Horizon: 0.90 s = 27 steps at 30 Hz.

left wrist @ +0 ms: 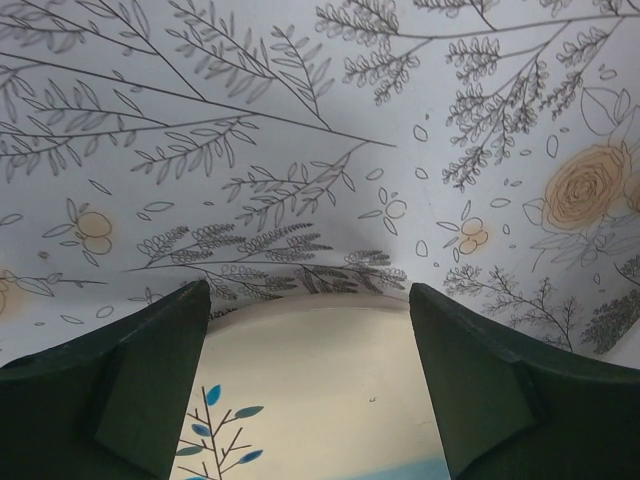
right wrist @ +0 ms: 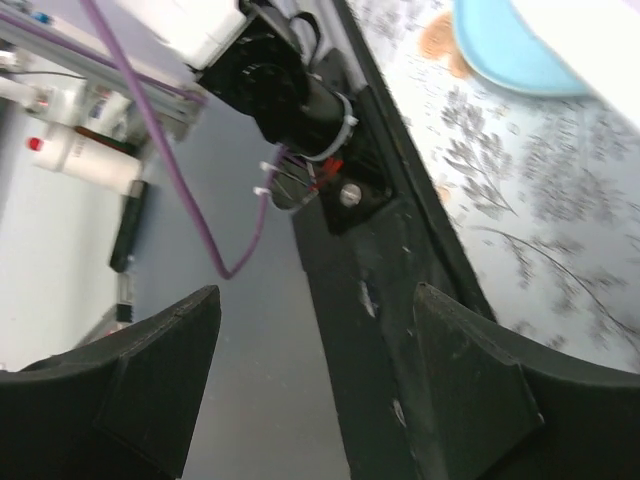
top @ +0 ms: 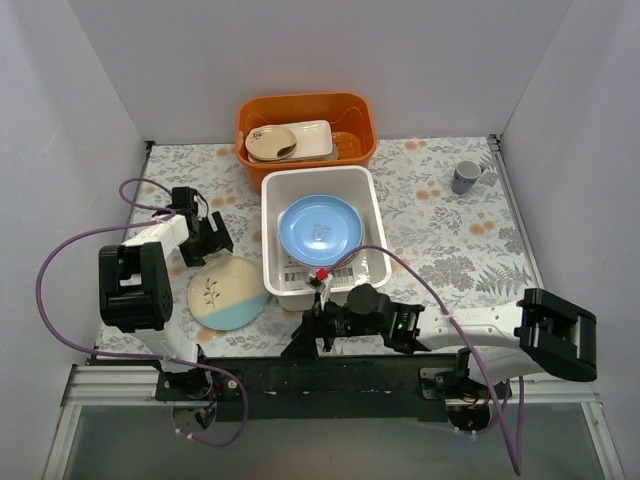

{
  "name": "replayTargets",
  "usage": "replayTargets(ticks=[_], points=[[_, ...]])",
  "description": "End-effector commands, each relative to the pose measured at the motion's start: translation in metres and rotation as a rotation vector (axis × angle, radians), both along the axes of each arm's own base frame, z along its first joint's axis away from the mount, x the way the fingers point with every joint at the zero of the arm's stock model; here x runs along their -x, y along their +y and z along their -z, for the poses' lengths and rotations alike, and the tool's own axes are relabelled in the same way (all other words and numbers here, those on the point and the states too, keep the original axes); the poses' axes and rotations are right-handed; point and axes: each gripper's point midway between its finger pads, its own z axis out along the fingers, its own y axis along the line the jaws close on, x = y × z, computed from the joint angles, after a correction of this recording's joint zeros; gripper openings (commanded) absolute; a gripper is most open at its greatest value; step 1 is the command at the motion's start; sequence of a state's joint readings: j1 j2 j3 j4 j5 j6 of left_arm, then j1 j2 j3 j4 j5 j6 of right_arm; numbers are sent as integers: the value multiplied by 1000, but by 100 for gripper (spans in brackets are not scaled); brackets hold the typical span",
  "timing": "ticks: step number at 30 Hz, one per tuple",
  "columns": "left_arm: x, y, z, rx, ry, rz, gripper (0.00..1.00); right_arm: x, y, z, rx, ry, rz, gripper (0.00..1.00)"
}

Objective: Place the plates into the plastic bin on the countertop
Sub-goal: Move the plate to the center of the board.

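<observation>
A light blue plate lies flat inside the white bin, which stands mid-way across the countertop. A cream plate with a leaf sprig and a blue band lies on the countertop just left of the bin's near corner. The left gripper hangs over that plate's far edge; in the left wrist view its jaws stand wide apart with the rim between them, holding nothing. The right gripper is raised by the bin's near wall, its jaws also spread wide and empty. Behind the bin is an orange tub with a small beige dish in it, and a grey mug stands far right
</observation>
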<state>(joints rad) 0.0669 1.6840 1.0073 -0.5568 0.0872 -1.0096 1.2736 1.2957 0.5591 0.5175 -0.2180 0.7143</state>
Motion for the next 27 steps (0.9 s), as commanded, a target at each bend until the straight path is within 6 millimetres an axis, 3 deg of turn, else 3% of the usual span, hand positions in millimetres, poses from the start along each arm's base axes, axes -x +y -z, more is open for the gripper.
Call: replayTargets(ticks=[1,9,16,18,19,21,23,24,27], points=[[39,-19,14,45,113,32,81,-8,10,24,-49,148,106,85],[44,-23,8,33,84,38,81,-2,21,57,-71,405,161,81],[40,-27,1,51,46,50,81,-8,15,70,-44,364,259,79],[38,-27,-2,51,35,49,81,-17,14,59,-64,307,291,79],[38,-26,-3,48,30,45,81,-17,10,68,-11,283,304,79],[37,-25,-6,43,17,45,81,-27,16,49,-17,206,335,80],[35,-26,-9,47,3,46,81,-26,17,45,29,110,325,81],[34,-26,-12,45,-7,47,81,-30,24,31,9,77,333,81],[32,-25,-18,37,-31,41,83,-28,33,18,29,-36,302,80]])
